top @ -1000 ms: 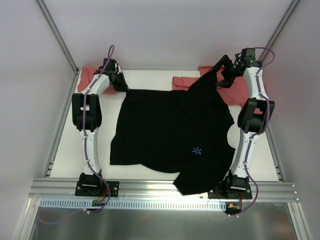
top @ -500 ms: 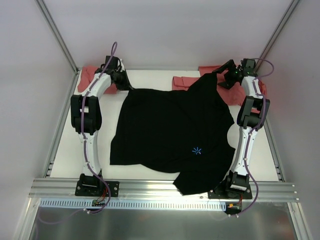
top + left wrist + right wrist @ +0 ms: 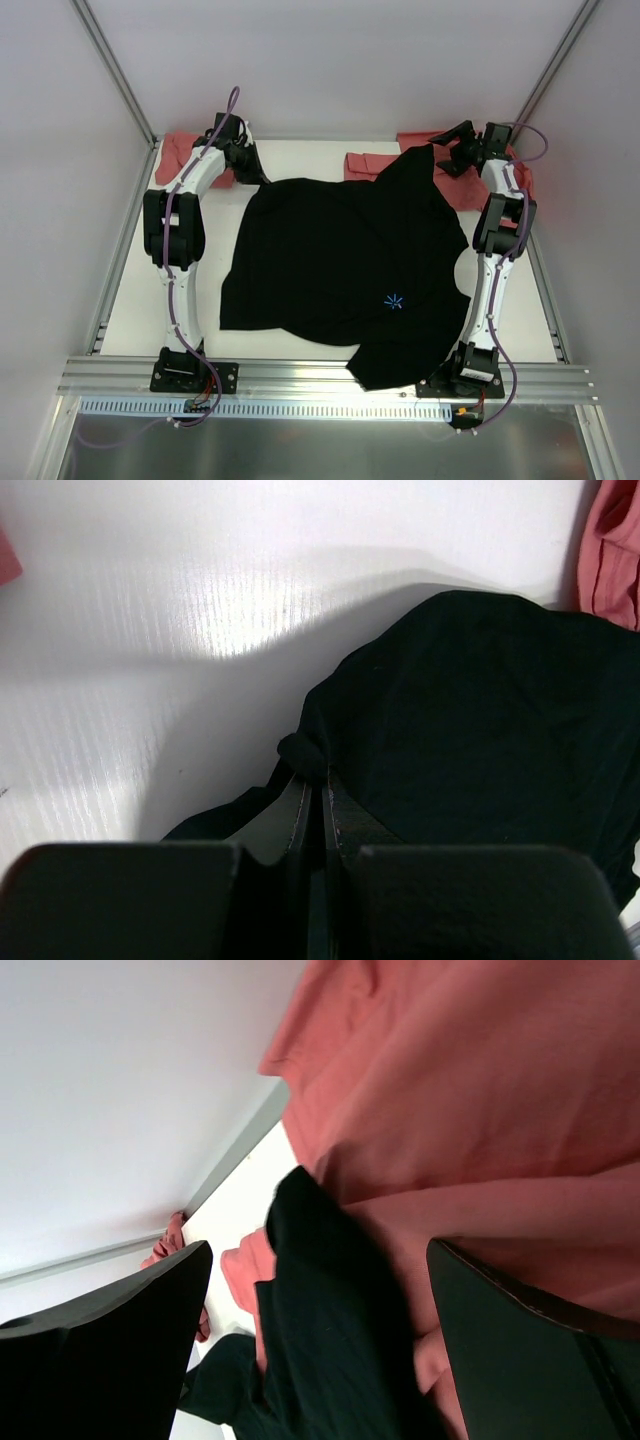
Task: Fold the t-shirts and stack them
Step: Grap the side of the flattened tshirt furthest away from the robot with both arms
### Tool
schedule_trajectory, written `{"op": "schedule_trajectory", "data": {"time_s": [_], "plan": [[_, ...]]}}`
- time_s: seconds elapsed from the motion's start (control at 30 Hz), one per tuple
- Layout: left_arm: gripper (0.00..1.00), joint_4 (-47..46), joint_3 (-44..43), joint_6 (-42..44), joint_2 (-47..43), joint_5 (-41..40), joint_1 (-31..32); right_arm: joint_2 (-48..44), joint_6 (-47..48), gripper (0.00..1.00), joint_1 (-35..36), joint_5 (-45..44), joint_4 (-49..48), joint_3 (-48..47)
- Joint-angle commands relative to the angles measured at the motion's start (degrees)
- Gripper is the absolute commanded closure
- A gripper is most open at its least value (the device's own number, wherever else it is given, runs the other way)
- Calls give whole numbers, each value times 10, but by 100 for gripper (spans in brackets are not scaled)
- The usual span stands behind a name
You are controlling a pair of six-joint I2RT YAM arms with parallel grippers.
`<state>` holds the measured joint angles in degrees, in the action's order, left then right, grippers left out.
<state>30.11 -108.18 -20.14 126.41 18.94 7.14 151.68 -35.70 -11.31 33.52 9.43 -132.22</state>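
Your left gripper (image 3: 312, 780) is clamped on the upper-left edge of the one black t-shirt (image 3: 340, 270). Your right gripper (image 3: 320, 1250) has its jaws wide apart, with the shirt's upper-right corner between them. The shirt lies spread mid-frame on the table (image 3: 525, 300), and three salmon-red t-shirts (image 3: 178, 150) (image 3: 365, 165) (image 3: 485, 185) sit along the top: upper left, centre, right.

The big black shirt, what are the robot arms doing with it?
Two robot arms are working on the black shirt, which lies spread out but rumpled on the white table. The left gripper is shut on the shirt's far left corner. The right gripper is open over the far right corner, which lies on a red shirt; it holds nothing. More red shirts sit along the back edge. The black shirt is not folded yet.
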Motion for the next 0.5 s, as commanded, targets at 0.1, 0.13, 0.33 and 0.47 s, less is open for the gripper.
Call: {"op": "schedule_trajectory", "data": {"time_s": [0.1,0.13,0.33,0.47], "plan": [[100,23,-22,17,-43,-8,2,20,-33,8,-3,8,-45,-28],[100,25,-22,17,-44,-7,2,20,-35,8,-2,8,-48,-28],[100,29,-23,18,-41,-7,2,25,-51,18,4,9,-68,-30],[100,27,-24,18,-38,-7,2,27,-61,21,8,10,-76,-33]]}}
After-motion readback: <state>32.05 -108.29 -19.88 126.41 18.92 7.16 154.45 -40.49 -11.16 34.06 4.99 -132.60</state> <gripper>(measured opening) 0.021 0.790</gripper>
